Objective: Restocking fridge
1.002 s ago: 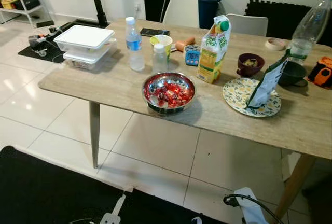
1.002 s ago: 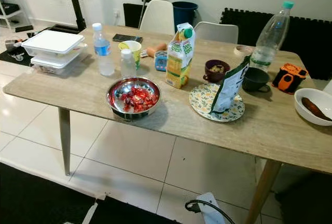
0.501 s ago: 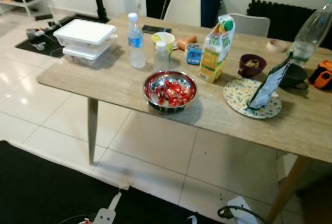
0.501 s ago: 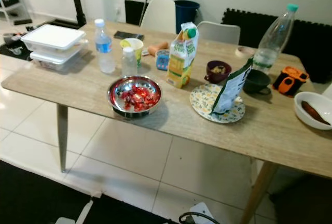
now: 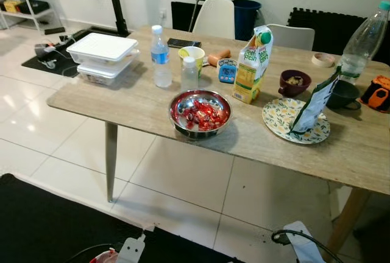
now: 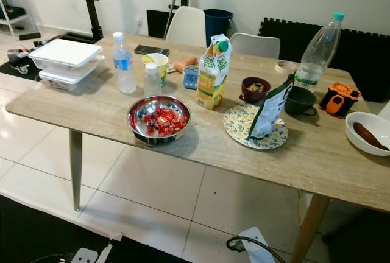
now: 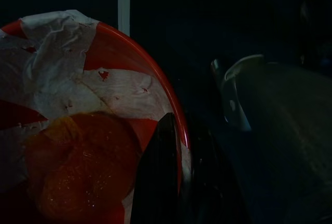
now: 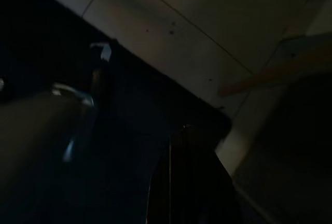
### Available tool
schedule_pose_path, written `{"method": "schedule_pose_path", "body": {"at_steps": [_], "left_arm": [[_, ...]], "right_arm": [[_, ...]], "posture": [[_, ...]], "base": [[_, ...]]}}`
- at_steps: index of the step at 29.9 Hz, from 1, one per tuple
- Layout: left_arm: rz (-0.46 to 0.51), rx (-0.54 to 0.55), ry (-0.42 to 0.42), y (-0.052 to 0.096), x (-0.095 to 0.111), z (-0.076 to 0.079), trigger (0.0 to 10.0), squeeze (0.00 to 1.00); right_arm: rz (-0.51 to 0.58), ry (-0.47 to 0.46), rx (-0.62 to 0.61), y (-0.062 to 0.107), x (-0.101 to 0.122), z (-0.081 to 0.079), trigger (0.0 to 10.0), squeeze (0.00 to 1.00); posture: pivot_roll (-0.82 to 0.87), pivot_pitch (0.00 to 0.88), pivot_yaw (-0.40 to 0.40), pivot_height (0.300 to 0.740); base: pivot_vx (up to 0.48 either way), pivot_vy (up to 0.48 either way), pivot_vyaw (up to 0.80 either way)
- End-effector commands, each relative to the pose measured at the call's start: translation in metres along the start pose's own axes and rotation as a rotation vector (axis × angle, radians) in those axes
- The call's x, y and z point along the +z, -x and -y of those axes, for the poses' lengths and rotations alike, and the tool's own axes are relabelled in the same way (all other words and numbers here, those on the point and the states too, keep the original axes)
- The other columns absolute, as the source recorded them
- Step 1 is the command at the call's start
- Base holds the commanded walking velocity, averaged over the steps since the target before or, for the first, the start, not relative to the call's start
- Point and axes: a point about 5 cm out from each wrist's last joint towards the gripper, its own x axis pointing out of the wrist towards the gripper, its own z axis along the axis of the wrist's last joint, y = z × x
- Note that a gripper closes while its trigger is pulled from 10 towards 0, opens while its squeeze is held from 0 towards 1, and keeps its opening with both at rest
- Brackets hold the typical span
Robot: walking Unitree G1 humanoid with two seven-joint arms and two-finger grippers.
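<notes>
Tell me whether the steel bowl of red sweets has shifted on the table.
No. The steel bowl sits just in front of the small bottle, as before; only the camera moved.

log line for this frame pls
phase: facing table | left gripper: on rim of red bowl | right gripper: idle, low | on table: steel bowl, juice carton

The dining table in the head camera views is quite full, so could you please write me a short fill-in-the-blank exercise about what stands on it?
1. The steel bowl near the table's front edge holds ____ pieces of food.
2. The green pouch stands on a patterned ____.
3. The juice carton has a ____ cap.
4. Two white lidded containers sit ____ at the table's left end.

Missing words: red; plate; green; stacked
</notes>
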Motion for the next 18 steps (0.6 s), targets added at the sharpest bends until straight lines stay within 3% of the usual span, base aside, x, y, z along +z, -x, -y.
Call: {"method": "schedule_pose_path", "body": {"at_steps": [1, 8, 18], "left_arm": [[0.015, -0.016, -0.049, -0.001, 0.007, 0.003, 10.0, 0.0], [-0.003, -0.037, -0.08, -0.001, 0.002, 0.008, 10.0, 0.0], [-0.028, -0.056, -0.085, -0.001, -0.006, 0.016, 10.0, 0.0]], "right_arm": [[-0.026, -0.023, 0.014, 0.001, -0.008, -0.01, 10.0, 0.0], [-0.034, -0.032, 0.037, 0.002, -0.013, -0.023, 10.0, 0.0], [-0.058, -0.041, 0.022, 0.003, -0.022, -0.017, 10.0, 0.0]], "posture": [[-0.04, 0.017, -0.006, 0.74], [-0.08, 0.014, 0.008, 0.74], [-0.08, 0.01, 0.001, 0.74]], "base": [[0.0, 0.0, 0.0], [0.0, 0.0, 0.0], [0.0, 0.0, 0.0]]}}
